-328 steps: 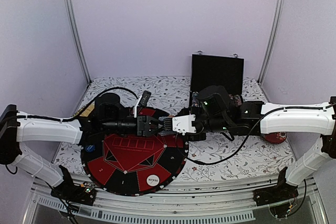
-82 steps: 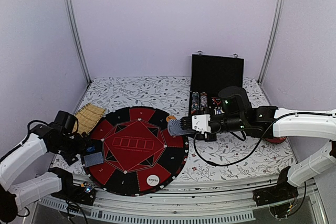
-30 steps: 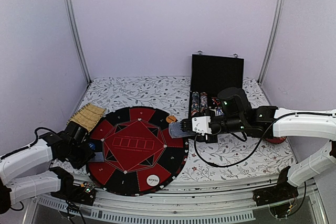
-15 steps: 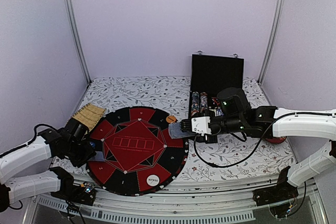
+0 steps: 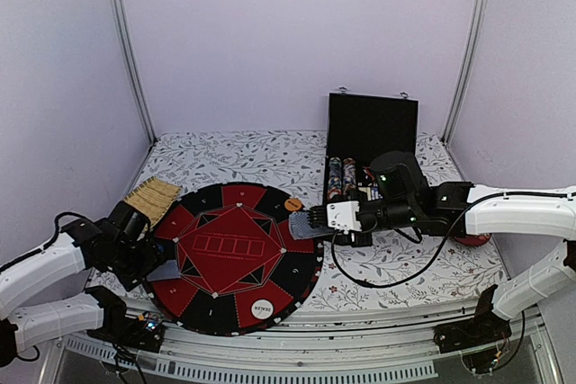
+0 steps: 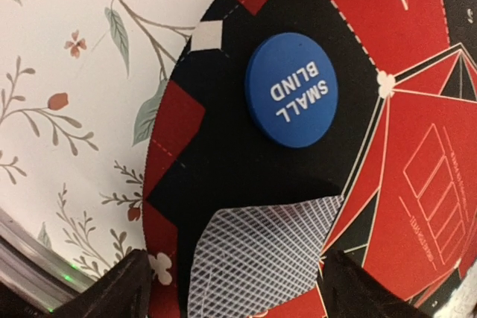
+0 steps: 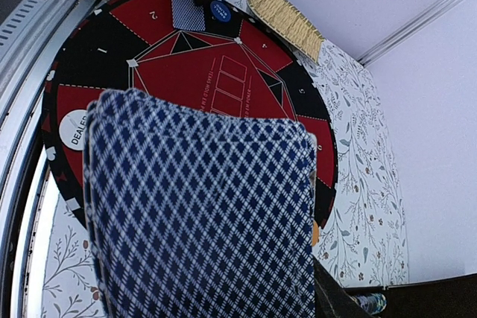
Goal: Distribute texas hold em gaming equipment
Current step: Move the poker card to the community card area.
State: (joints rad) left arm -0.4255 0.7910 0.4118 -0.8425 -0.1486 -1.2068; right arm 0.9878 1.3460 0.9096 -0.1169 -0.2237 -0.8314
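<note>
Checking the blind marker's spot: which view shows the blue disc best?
Left wrist: the blue disc is large and central, "SMALL BLIND" readable, on the mat's black segment beside a card. Right wrist shows only a tiny blue dot beside that card. The top view does not show it clearly.

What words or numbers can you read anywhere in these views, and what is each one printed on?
"SMALL BLIND": on the blue disc.
"DEALER": on the white disc.
"4": on a red segment of the round mat, left wrist view.
"2" and "5": on other mat segments, right wrist view.
Fine print at the mat's centre: too small to read.
Deck of cards: pattern only, no text.
</note>
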